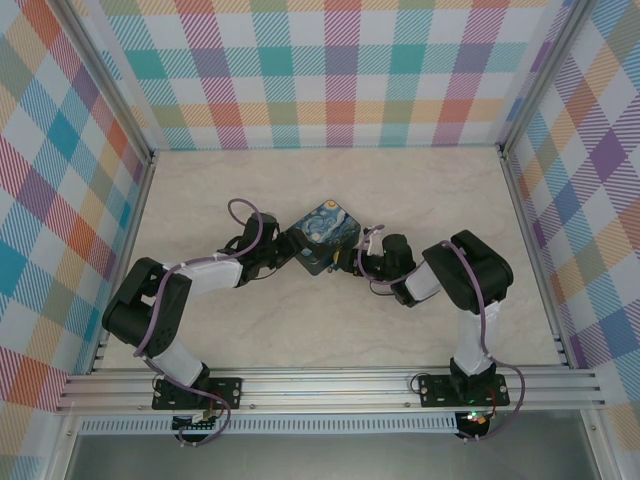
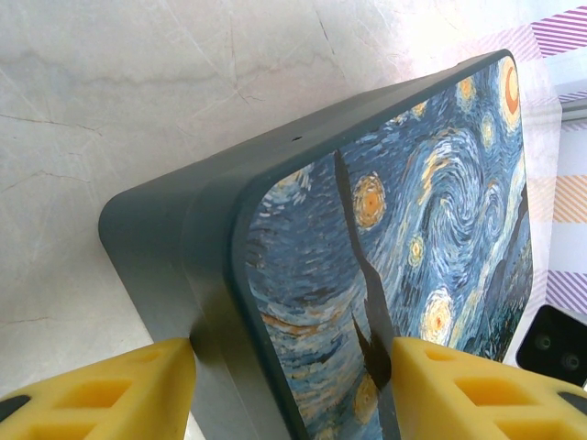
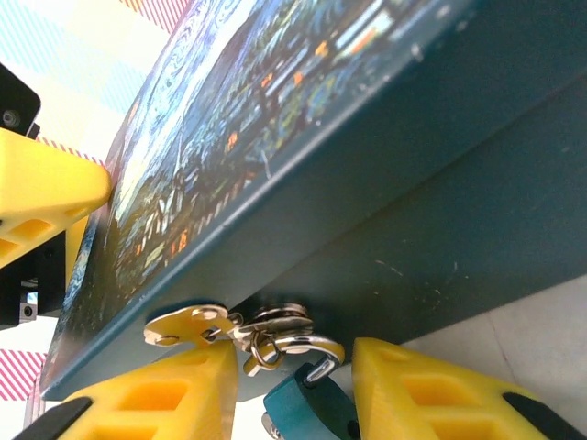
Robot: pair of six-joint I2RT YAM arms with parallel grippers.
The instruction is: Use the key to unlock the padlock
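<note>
The blue padlock [image 3: 310,408] hangs by its thin shackle [image 3: 316,351] from a metal hasp on the side of the swirl-painted tin [image 1: 325,235]. A flat gold-coloured piece [image 3: 186,324] dangles from a small ring beside the shackle. My right gripper [image 3: 293,356] is open, its yellow fingers [image 3: 147,394] on either side of the padlock, and in the top view this right gripper [image 1: 350,262] sits at the tin's near right side. The left gripper [image 2: 293,346] is shut on the tin [image 2: 303,275], one pad on the side wall and one on the lid. From above, the left gripper [image 1: 283,252] is at the tin's near left corner.
The tin stands mid-table on a pale marbled tabletop [image 1: 330,180], with checked walls [image 1: 330,70] on three sides. Both arms bend inward toward the tin. An aluminium rail [image 1: 330,385] runs along the near edge.
</note>
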